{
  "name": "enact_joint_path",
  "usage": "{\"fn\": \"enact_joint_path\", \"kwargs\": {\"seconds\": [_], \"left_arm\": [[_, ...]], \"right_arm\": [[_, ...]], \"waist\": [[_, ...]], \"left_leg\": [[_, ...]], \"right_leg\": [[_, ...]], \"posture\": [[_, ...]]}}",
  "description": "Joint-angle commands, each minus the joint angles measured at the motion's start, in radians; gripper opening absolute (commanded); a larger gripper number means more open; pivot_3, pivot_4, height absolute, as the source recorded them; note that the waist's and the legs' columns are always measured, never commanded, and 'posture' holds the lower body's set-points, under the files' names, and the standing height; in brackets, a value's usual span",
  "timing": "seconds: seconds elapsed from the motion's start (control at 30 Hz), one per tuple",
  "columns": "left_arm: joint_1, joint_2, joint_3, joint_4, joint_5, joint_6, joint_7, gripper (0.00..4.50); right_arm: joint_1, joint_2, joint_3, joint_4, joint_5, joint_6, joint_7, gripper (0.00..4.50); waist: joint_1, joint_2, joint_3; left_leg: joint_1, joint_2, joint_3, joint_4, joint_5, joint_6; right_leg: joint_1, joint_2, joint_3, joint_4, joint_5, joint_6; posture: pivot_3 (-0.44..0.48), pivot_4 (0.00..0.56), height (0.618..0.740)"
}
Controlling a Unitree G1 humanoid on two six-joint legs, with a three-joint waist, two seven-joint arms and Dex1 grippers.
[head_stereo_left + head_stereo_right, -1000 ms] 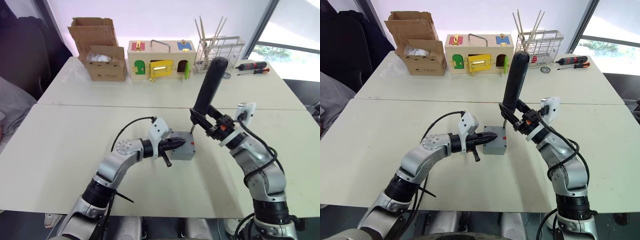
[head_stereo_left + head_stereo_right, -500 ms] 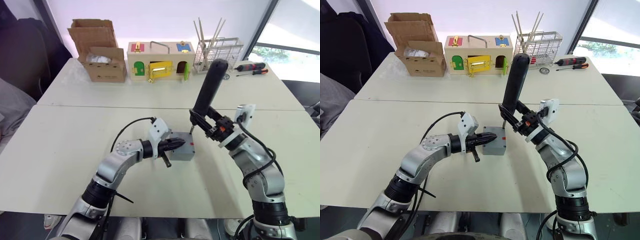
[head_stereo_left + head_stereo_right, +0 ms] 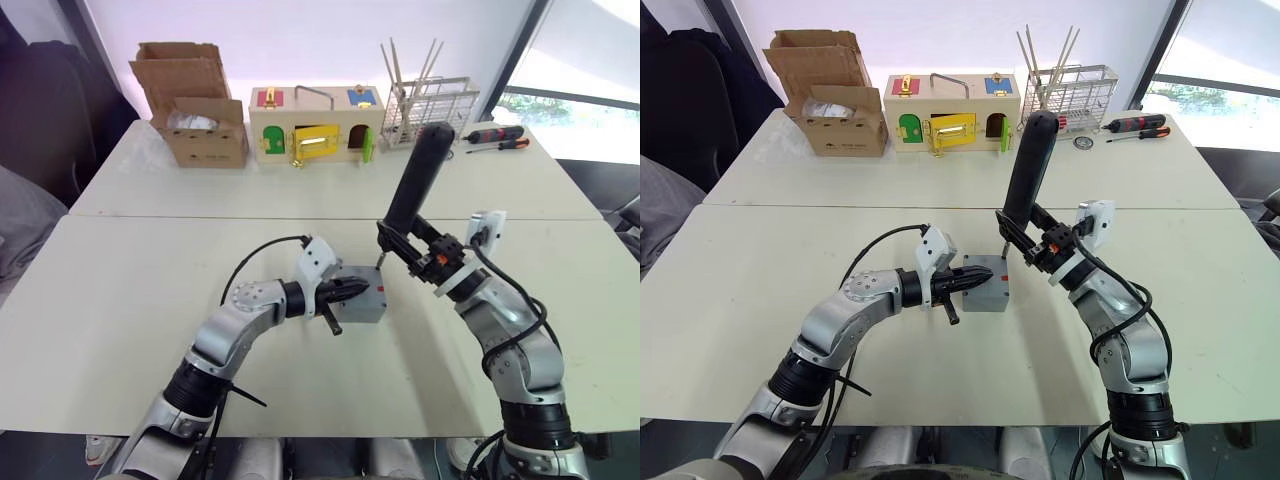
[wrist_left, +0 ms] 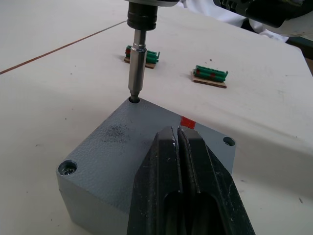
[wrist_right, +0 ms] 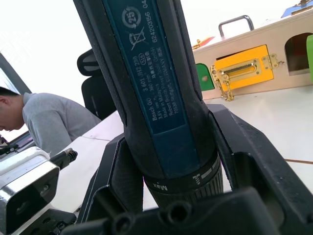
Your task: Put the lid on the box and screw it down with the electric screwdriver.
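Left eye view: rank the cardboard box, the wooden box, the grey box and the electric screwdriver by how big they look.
1. Electric screwdriver, nearer the camera.
2. Wooden box and cardboard box, too alike to rank.
3. Grey box, smallest.

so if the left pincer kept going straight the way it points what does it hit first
Probably the bit of the electric screwdriver. The left pincer, fingers together, lies over the lid of the box, aimed toward the far corner hole where the bit stands. Depth is unclear; it might pass beside it.

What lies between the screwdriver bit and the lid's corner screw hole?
Nothing: in the left wrist view the electric screwdriver bit sits in the corner hole of the lid.
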Motion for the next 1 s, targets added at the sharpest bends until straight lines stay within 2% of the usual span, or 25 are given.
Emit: {"fn": "enact_joint_path", "kwargs": {"seconds": [0.03, 0.2, 0.73, 0.9, 1.0], "left_arm": [[0.013, 0.002, 0.001, -0.004, 0.009, 0.009, 0.003, 0.1], [0.012, 0.003, 0.002, -0.003, 0.009, 0.009, 0.002, 0.1], [0.024, 0.008, 0.004, -0.003, 0.009, 0.009, 0.001, 0.1], [0.036, 0.016, 0.015, -0.019, 0.003, 0.004, -0.003, 0.1], [0.054, 0.008, 0.06, -0.057, -0.041, -0.01, -0.012, 0.1]], "right_arm": [[0.077, 0.004, 0.095, 0.124, -0.047, 0.082, 0.01, 1.79], [0.071, 0.003, 0.096, 0.126, -0.048, 0.081, 0.01, 1.79], [0.031, -0.03, 0.069, 0.064, -0.021, 0.106, 0.008, 1.79], [-0.022, -0.064, 0.016, -0.045, 0.066, 0.173, 0.006, 1.79], [-0.126, -0.135, -0.084, -0.143, 0.227, 0.29, -0.006, 1.79]], "waist": [[0.0, 0.0, 0.0], [-0.001, 0.0, 0.001], [0.0, 0.002, 0.004], [0.0, 0.006, 0.012], [-0.001, 0.009, 0.018]], "left_leg": [[0.001, 0.0, 0.0, -0.001, 0.0, 0.0], [0.009, 0.0, 0.0, -0.008, 0.0, -0.001], [0.009, 0.0, 0.0, -0.008, 0.0, -0.001], [0.007, 0.0, 0.0, -0.008, 0.0, -0.001], [-0.003, 0.0, 0.001, -0.009, 0.001, -0.001]], "right_leg": [[0.0, 0.0, 0.0, 0.0, 0.0, 0.0], [0.005, 0.0, 0.0, -0.003, -0.001, -0.002], [0.006, 0.0, 0.0, -0.004, -0.001, -0.002], [0.003, 0.0, 0.0, -0.004, -0.001, -0.002], [-0.005, 0.0, 0.0, -0.003, -0.001, -0.002]], "posture": [[0.0, 0.15, 0.729], [0.0, 0.15, 0.729], [0.0, 0.15, 0.729], [0.0, 0.15, 0.729], [0.0, 0.15, 0.729]]}}
